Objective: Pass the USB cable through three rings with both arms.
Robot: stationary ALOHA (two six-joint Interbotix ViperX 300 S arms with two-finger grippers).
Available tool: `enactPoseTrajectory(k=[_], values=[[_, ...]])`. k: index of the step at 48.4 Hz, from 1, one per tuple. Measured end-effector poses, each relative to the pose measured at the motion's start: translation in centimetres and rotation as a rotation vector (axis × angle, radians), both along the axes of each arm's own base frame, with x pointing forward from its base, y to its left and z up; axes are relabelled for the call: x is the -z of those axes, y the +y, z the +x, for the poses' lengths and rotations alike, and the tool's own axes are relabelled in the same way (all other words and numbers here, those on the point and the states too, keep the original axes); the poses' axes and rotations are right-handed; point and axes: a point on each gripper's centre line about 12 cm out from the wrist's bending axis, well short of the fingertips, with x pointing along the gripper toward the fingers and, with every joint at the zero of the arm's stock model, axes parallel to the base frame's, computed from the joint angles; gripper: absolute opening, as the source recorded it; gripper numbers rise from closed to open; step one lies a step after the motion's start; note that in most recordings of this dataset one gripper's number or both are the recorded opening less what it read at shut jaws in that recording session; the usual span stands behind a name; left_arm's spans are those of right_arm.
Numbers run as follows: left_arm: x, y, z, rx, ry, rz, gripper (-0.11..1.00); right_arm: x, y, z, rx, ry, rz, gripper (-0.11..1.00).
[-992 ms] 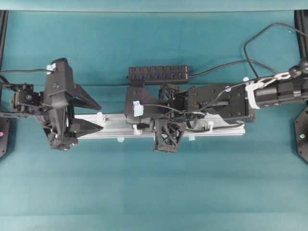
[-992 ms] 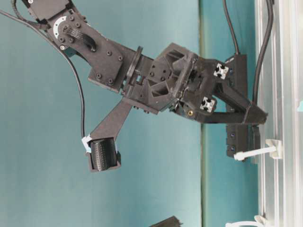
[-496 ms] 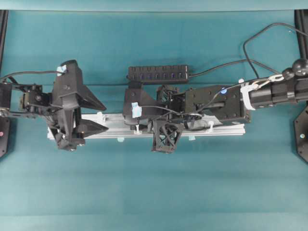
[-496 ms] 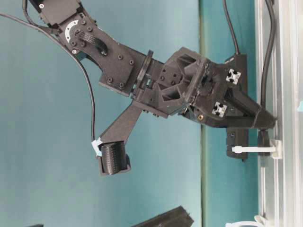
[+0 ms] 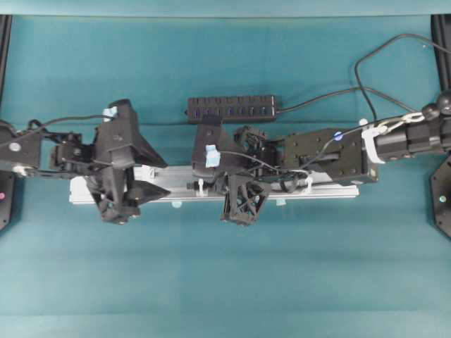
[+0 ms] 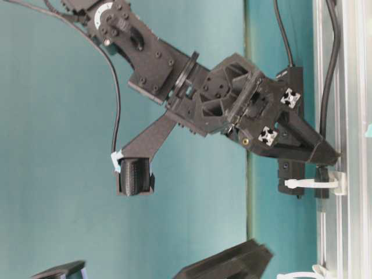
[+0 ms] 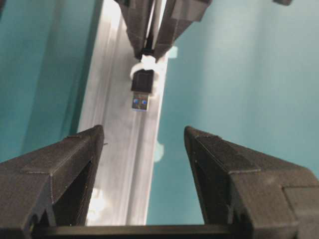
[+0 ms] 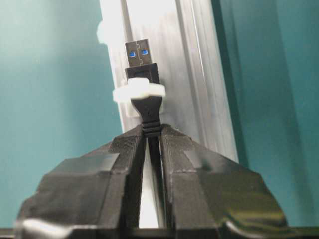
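The USB cable's plug (image 8: 139, 56) sticks out through a whitish ring (image 8: 138, 93) on the silver rail (image 8: 192, 74). My right gripper (image 8: 152, 130) is shut on the cable (image 8: 150, 110) just behind that ring. In the left wrist view the same plug (image 7: 141, 87) and ring (image 7: 145, 66) lie ahead of my left gripper (image 7: 144, 132), which is open and empty, astride the rail (image 7: 117, 124). From overhead, the left gripper (image 5: 163, 176) sits over the rail's left part, where the left ring (image 5: 147, 171) shows. The middle ring (image 5: 201, 186) and right ring (image 5: 308, 184) are visible.
A black USB hub (image 5: 231, 109) lies behind the rail, its lead curling off to the right (image 5: 366, 63). Pale-blue tape tabs (image 5: 176, 205) dot the rail's front edge. Teal cloth covers the table. At table level the left gripper (image 6: 328, 156) hovers by a ring (image 6: 314, 184).
My left arm has moved right along the rail toward the plug, still open. The right gripper stays shut on the cable at the middle ring.
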Motion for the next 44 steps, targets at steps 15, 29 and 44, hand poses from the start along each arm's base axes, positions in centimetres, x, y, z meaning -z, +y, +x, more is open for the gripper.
enactPoseTrajectory(k=[15, 29, 44], values=[[1.7, 0.1, 1.7, 0.001, 0.02, -0.001, 0.7, -0.8, 0.1, 0.4, 0.012, -0.054, 0.007, -0.07], [2.7, 0.1, 3.0, 0.003, 0.034, -0.001, 0.69, -0.8, 0.1, 0.4, 0.017, -0.055, 0.011, -0.07], [3.7, 0.1, 3.6, 0.003, 0.048, -0.002, 0.67, -0.8, 0.2, 0.5, 0.015, -0.058, 0.01, -0.07]])
